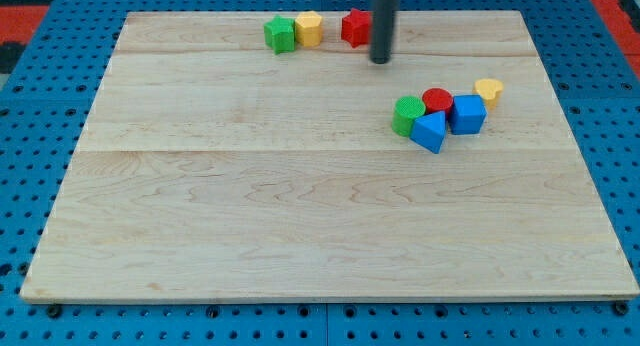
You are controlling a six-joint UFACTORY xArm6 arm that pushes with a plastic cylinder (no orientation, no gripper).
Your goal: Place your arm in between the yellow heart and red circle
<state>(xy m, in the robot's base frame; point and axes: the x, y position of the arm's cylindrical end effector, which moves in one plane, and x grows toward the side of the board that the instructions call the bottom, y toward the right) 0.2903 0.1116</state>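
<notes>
My tip [381,61], a bare rod gripping nothing, stands above-left of the red circle [437,98], whose right-hand neighbour is the blue cube; the yellow heart [489,88] beyond it looks light and easily nudged, so enter their gap gently.

I have a single camera, set high in front and looking obliquely down, far enough back to take in nearly the whole pale wooden worktop [300,206], with blue perforated surround [30,186] showing along every edge.
</notes>
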